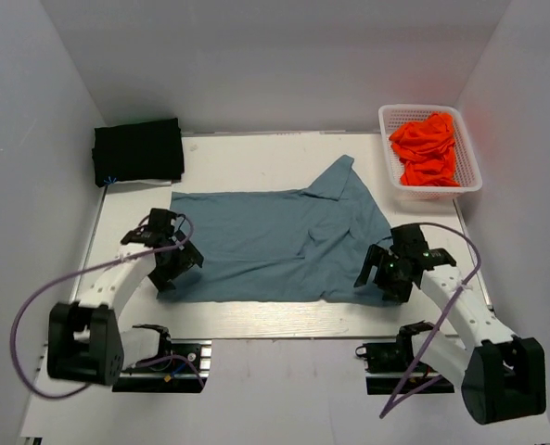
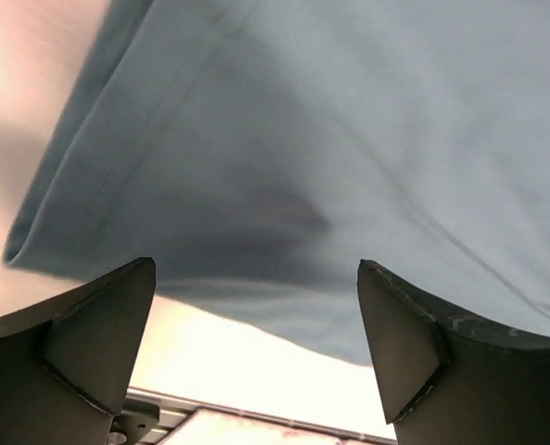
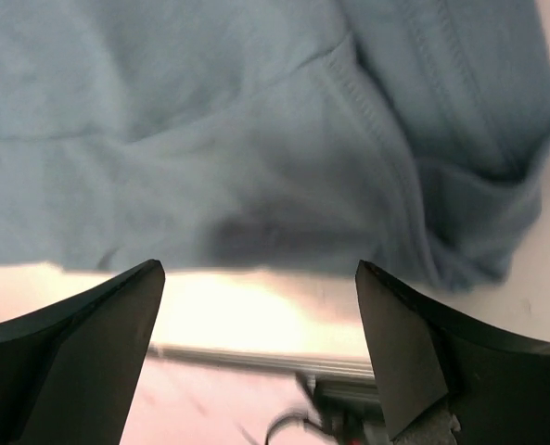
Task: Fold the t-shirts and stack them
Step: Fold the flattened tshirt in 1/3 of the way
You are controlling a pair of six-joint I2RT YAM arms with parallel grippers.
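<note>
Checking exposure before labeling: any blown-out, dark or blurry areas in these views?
Top external: even light and sharp, but the orange shirts glow flat and the black shirt shows almost no folds. Left wrist: bare table washed out, blue shirt slightly soft, fingers near black. Right wrist: the table strip under the shirt's edge is blown out, the rail below it blurred, seam stitching readable.

spread t-shirt point(image 1: 275, 246): table point(image 1: 256, 158) centre | folded t-shirt point(image 1: 138, 151): far-left corner | basket point(image 1: 437, 192): far right, crumpled t-shirts point(image 1: 428, 148) inside
</note>
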